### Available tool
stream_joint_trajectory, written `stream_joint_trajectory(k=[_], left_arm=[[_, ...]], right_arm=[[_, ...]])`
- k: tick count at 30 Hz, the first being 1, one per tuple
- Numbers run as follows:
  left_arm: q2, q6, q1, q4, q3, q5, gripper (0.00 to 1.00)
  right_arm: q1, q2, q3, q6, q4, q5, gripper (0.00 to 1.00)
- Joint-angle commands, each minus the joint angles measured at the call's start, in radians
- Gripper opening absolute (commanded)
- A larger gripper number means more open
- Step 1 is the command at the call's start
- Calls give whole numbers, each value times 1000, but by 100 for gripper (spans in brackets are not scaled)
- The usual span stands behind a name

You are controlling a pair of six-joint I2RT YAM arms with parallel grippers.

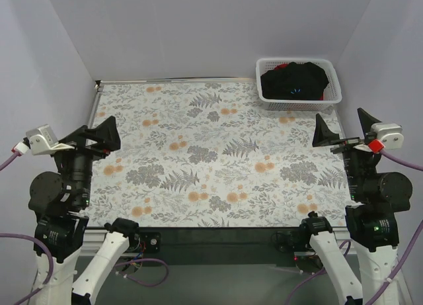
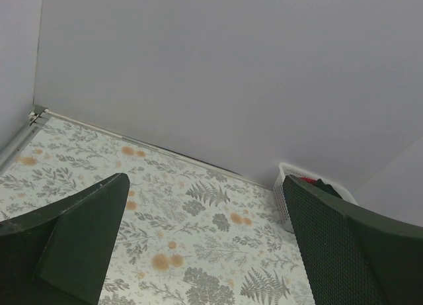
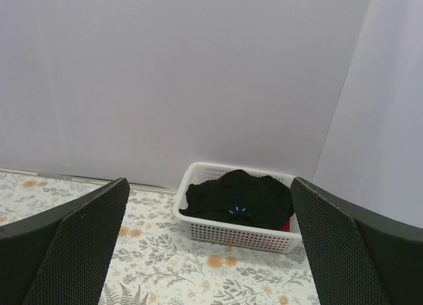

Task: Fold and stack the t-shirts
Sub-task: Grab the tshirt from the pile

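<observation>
While both arms hover at the near edge of the flower-patterned table (image 1: pixel 211 159), the left gripper (image 1: pixel 96 134) and right gripper (image 1: pixel 344 126) stand with jaws spread wide, grasping nothing. The black t-shirt (image 3: pixel 238 199) lies crumpled in the white basket (image 3: pixel 231 235), well ahead of the right gripper and ahead-right of the left, with a sliver of the red t-shirt (image 3: pixel 285 224) at its edge.

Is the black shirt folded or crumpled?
Crumpled: the black shirt lies heaped in the white basket, red shirt showing beneath.
</observation>
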Motion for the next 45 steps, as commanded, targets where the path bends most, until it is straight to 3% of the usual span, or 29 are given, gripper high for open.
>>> stream_joint_trajectory(k=[1, 10, 17, 23, 32, 40, 42, 45], left_arm=[[18, 13, -2, 1, -21, 7, 96], [29, -32, -2, 81, -233, 101, 96], [79, -78, -1, 161, -448, 194, 96], [110, -101, -2, 234, -598, 227, 96], [165, -70, -2, 281, -618, 230, 96], [193, -67, -2, 288, -619, 248, 96], [196, -67, -1, 287, -620, 251, 96], [201, -62, -2, 296, -623, 262, 95]], right_arm=[[7, 12, -11, -6, 38, 36, 98], [7, 223, -57, 34, 93, 16, 98], [2, 672, 75, 26, 93, 131, 98], [-85, 1021, 285, 63, 93, 96, 88], [-171, 1435, 602, 126, 93, 12, 81], [-220, 1662, 754, 146, 67, -39, 73], [-226, 1695, 768, 146, 63, -62, 66], [-231, 1698, 774, 138, 56, -106, 25]])
